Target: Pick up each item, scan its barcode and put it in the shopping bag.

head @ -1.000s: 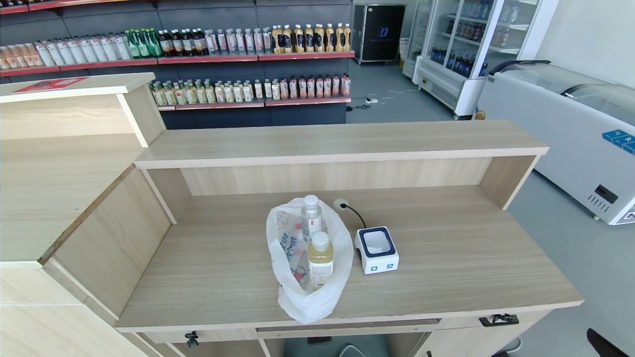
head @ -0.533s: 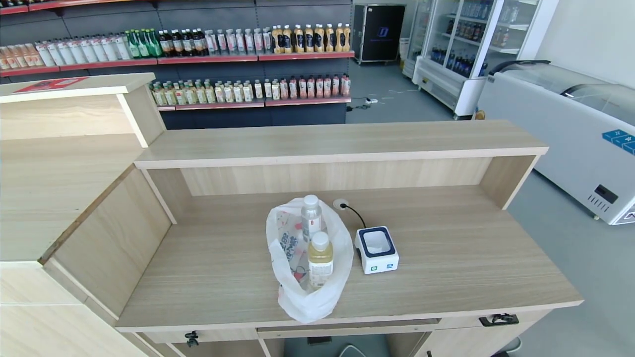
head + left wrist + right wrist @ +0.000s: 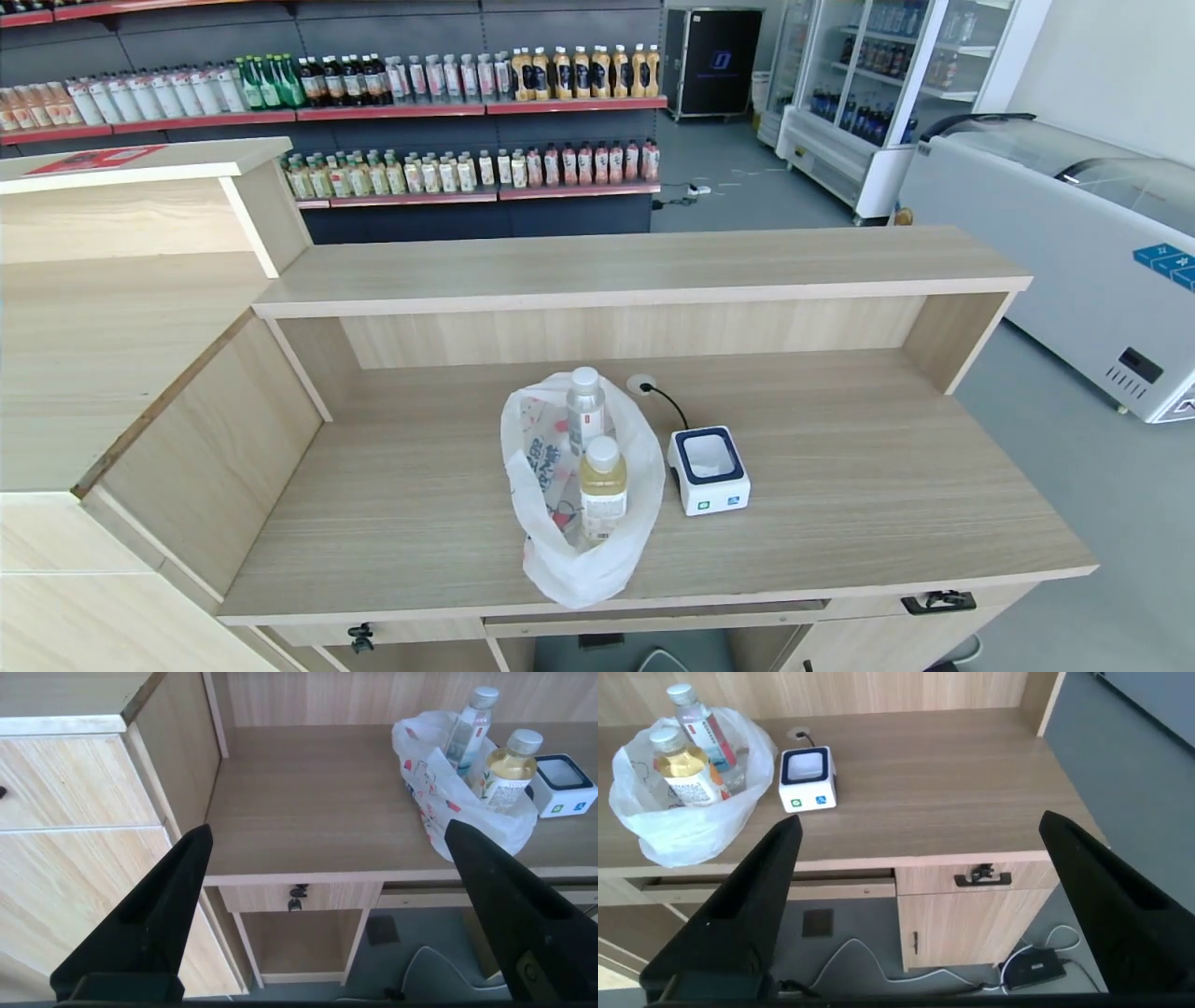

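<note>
Nothing on the counter (image 3: pixel 868 504) has moved since the earlier frames. Only a dark part of the right arm, at the head view's lower right corner a second ago, has withdrawn from that corner. We list items by size.

Counter: pale wood, walled at the back under an upper ledge (image 3: pixel 644 266), closed on the left by a slanting side panel (image 3: pixel 215 448), open along the right and near edges.

Shopping bag (image 3: pixel 579 574): white plastic, mouth open upward, standing mid-counter with its base close to the near edge. Inside we see two upright, white-capped bottles, a clear bottle (image 3: pixel 585 411) toward the back and a yellow-drink bottle (image 3: pixel 603 490) nearer the front.

Scanner (image 3: pixel 708 469): a small white box just beside the bag's right flank; we cannot tell whether they touch. Its cable (image 3: pixel 668 403) runs toward the back wall.

Wide wood lies right of the scanner and left of the bag.

Left gripper (image 3: pixel 327 829) and right gripper (image 3: pixel 920 819): both hang off the counter's near edge, fingers spread wide apart.
</note>
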Robot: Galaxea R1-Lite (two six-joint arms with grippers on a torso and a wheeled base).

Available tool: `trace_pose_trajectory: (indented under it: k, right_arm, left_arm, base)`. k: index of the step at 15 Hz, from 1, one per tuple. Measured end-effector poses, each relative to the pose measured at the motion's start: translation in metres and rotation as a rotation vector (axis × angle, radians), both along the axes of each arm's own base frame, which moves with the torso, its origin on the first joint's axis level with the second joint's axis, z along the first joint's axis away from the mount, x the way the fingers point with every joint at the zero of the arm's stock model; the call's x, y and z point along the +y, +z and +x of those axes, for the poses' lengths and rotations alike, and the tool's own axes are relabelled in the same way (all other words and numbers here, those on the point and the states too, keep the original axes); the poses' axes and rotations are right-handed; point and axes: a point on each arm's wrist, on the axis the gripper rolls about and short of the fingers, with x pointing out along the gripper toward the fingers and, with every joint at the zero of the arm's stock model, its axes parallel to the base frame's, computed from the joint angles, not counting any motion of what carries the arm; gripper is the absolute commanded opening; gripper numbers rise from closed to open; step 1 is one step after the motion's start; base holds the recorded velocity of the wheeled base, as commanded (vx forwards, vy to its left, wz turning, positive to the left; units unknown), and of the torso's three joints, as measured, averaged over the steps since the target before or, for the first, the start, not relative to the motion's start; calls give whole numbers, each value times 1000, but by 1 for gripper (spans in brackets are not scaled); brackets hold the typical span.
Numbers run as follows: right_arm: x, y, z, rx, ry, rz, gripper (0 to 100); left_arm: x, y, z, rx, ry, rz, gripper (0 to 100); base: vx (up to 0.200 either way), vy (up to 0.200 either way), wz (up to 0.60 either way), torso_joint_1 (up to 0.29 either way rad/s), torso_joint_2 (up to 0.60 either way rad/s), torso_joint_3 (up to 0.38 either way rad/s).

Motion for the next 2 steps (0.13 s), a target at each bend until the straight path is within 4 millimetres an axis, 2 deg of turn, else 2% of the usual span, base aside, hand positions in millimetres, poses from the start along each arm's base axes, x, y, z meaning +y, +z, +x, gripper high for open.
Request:
trace_pose_trajectory:
  k: [2]
  right_arm:
    - [0,0,0,-3,-1,0,100]
  left_arm:
    - [0,0,0,0,0,0,100]
  base:
    - [0,0,0,0,0,0]
